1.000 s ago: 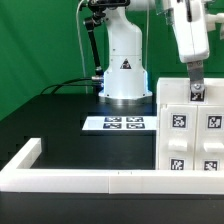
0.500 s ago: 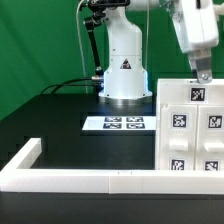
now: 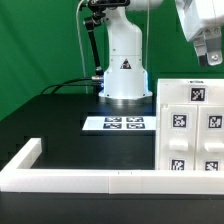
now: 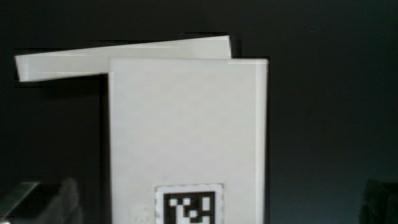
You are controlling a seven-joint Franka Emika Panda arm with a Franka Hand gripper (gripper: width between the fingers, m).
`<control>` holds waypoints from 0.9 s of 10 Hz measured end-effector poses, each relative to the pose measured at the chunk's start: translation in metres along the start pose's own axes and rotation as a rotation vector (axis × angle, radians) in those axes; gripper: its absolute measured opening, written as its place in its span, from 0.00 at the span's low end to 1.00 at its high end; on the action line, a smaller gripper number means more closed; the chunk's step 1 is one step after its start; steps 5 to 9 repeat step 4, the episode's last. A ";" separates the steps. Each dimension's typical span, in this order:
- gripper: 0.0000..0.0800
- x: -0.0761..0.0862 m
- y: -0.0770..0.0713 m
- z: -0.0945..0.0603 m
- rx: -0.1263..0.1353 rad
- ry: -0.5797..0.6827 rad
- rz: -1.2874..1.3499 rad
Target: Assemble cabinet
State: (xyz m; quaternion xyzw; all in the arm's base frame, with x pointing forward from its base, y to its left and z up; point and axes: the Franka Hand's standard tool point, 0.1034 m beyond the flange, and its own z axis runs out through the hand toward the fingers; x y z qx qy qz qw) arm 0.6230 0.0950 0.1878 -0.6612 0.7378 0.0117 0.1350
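The cabinet [image 3: 190, 125] is a large white boxy shell with several black-and-white tags on its face, standing at the exterior view's right. My gripper [image 3: 212, 60] hangs in the air above its top edge, apart from it. In the wrist view the gripper [image 4: 214, 208] is open and empty, with its dark fingers [image 4: 45, 200] blurred at the frame's two sides. Between them lies a white cabinet panel [image 4: 187, 120] with one tag [image 4: 196, 205]. A white strip [image 4: 107, 60] shows at an angle beyond the panel; I cannot tell what it is.
The marker board [image 3: 115, 123] lies flat on the black table in front of the robot's white base [image 3: 123, 65]. A long low white border rail [image 3: 80, 178] runs along the table's front and turns back at the left. A green backdrop stands behind.
The gripper has risen from the cabinet's top edge, where it stood at the upper tag, up and slightly to the exterior view's right. The cabinet has not moved.
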 end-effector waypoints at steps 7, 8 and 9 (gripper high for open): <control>1.00 -0.001 0.000 0.001 -0.001 0.000 -0.012; 1.00 -0.001 0.000 0.001 -0.001 0.000 -0.012; 1.00 -0.001 0.000 0.001 -0.001 0.000 -0.012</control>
